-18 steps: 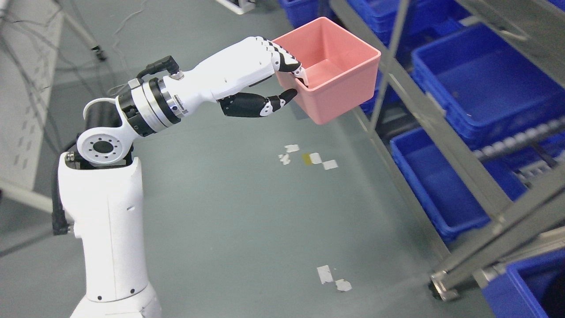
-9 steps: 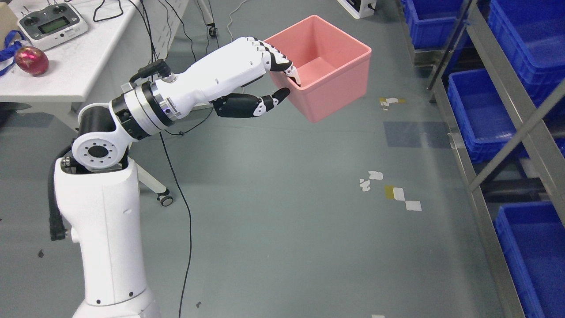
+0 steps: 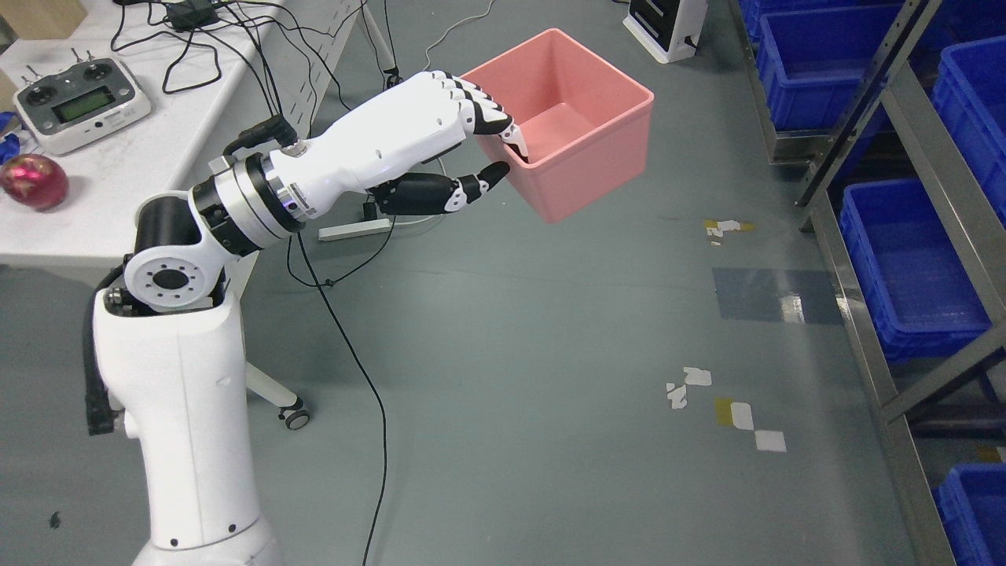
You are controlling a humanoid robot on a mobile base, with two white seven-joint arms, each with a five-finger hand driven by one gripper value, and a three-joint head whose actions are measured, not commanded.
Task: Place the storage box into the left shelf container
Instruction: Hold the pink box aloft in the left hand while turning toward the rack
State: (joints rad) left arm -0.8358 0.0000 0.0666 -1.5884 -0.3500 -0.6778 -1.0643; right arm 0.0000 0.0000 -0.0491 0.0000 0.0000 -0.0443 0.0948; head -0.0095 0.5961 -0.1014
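My left hand (image 3: 493, 149) is shut on the near-left wall of a pink open storage box (image 3: 585, 157). Its fingers hook over the rim into the box and the thumb presses the outside wall. The box is empty and held level in the air above the grey floor. A metal shelf rack (image 3: 904, 118) with blue containers (image 3: 912, 259) stands along the right side, well apart from the box. My right arm is out of view.
A white table (image 3: 149, 157) at the upper left carries a remote controller (image 3: 82, 102), a red ball (image 3: 33, 181) and cables. A black cable (image 3: 354, 346) runs across the floor. Tape marks (image 3: 727, 405) lie on the floor. A white device (image 3: 664, 27) stands at the top.
The whole view has swung left: the shelf rack has slid to the right edge and the table has come in at the left. The hand still holds the pink box the same way.
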